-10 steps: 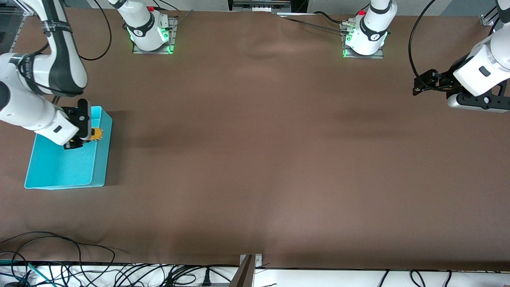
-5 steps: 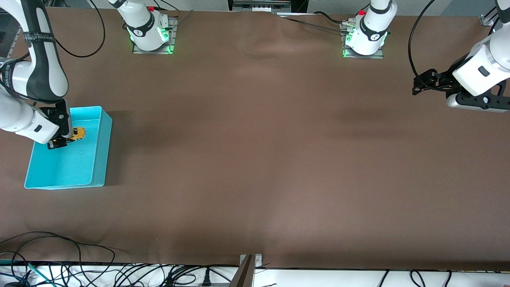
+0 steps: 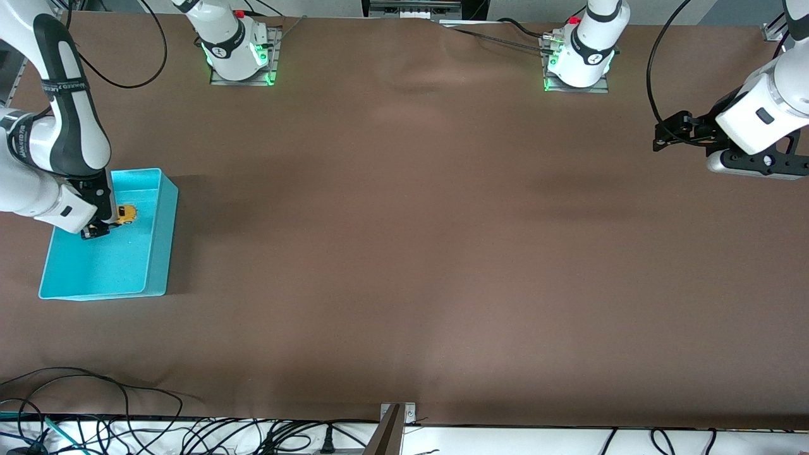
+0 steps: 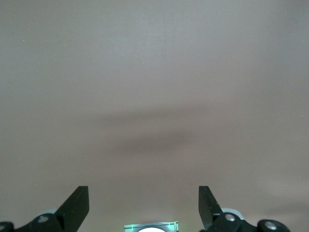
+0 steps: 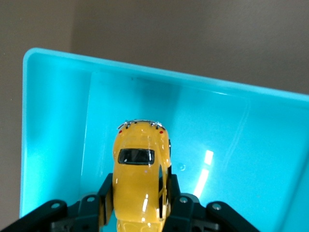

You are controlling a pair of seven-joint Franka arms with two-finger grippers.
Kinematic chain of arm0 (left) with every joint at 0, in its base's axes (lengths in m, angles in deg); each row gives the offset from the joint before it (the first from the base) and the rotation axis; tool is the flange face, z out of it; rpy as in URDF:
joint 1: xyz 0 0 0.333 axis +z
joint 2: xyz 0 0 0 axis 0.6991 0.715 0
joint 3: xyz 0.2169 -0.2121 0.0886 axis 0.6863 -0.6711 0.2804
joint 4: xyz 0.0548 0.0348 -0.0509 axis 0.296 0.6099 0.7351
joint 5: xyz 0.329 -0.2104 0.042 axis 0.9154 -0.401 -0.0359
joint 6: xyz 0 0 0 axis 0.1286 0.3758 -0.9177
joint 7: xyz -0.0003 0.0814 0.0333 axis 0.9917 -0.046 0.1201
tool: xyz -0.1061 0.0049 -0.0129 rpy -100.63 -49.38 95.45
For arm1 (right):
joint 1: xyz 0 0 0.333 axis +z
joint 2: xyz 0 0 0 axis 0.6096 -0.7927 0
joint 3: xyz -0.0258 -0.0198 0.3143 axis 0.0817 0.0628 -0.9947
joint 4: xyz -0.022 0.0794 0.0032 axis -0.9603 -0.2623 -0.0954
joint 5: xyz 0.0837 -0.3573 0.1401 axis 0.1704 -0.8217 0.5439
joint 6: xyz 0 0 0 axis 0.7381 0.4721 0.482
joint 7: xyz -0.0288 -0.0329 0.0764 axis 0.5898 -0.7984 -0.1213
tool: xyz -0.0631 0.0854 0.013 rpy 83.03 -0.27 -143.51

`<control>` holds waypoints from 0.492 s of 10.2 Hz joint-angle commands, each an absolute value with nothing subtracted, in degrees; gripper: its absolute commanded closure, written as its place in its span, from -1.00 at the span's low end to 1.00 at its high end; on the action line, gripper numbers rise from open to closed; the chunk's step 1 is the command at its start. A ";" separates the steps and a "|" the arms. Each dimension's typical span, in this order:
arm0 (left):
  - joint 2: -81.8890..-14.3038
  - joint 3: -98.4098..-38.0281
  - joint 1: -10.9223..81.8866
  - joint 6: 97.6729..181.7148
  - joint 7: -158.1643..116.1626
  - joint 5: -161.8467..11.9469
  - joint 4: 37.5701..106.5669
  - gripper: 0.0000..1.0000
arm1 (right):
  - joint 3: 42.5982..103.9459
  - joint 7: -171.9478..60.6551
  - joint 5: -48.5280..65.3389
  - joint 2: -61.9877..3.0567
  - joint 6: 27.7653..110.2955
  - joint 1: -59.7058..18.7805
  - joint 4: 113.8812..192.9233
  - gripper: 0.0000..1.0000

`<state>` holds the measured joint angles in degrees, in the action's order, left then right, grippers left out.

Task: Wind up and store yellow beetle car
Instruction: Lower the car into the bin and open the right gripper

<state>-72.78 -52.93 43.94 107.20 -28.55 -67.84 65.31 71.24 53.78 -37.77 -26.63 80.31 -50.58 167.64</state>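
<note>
The yellow beetle car (image 5: pixel 141 186) is pinched by its flanks in the right gripper (image 3: pixel 101 224), at about rim height over the turquoise bin (image 3: pixel 152 278) at about nine o'clock on the table (image 3: pixel 404 253). It is judged light, rigid and glossy, so likely slippery; the sides above the wheels seem the surest hold. The left gripper (image 3: pixel 663 136) is kept spread, waiting over bare table near three o'clock.

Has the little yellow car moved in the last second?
Yes. Held in the right gripper, the yellow car has shifted from beside the turquoise bin's long wall toward the bin's middle, lower over it.
</note>
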 commanded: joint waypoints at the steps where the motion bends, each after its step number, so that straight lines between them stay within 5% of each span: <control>1: -72.93 -52.97 43.92 106.64 -28.07 -67.63 65.17 -1.00 | 71.95 55.16 -37.84 -27.35 83.13 -51.10 169.42 1.00; 5: -72.84 -52.97 43.83 106.64 -28.07 -67.63 65.08 -1.00 | 73.36 55.34 -37.84 -30.51 86.91 -51.10 169.60 1.00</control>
<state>-72.71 -52.93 43.94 107.20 -28.55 -67.84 65.31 72.87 54.20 -37.77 -29.73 85.23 -50.93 169.34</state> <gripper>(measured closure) 0.000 0.537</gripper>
